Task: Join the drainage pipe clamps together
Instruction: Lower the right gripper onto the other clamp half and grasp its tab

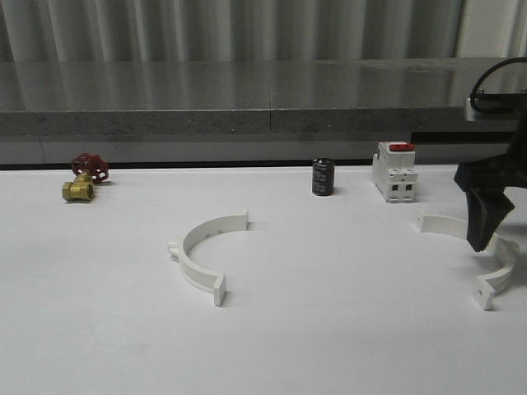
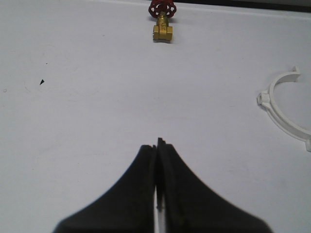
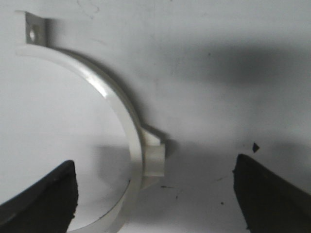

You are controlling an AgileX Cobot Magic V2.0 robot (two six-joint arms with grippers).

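Note:
Two white drainage pipe clamps lie apart on the white table. One half-ring [image 1: 202, 255] sits left of centre with its opening toward the right; it also shows beside my left gripper [image 2: 282, 104]. The other half-ring [image 1: 496, 276] lies at the far right, partly behind my right gripper [image 1: 482, 243]. That gripper [image 3: 154, 165] is open and hangs just over this half-ring [image 3: 119, 109], with the band and its middle lug between the spread fingers, not touching them. My left gripper [image 2: 158, 143] is shut on nothing above bare table.
A brass valve with a red handwheel [image 1: 82, 177] stands at the back left. A black cylinder [image 1: 323, 177] and a white switch with a red top [image 1: 394, 171] stand at the back right. A grey ledge [image 1: 247, 123] bounds the table's far side.

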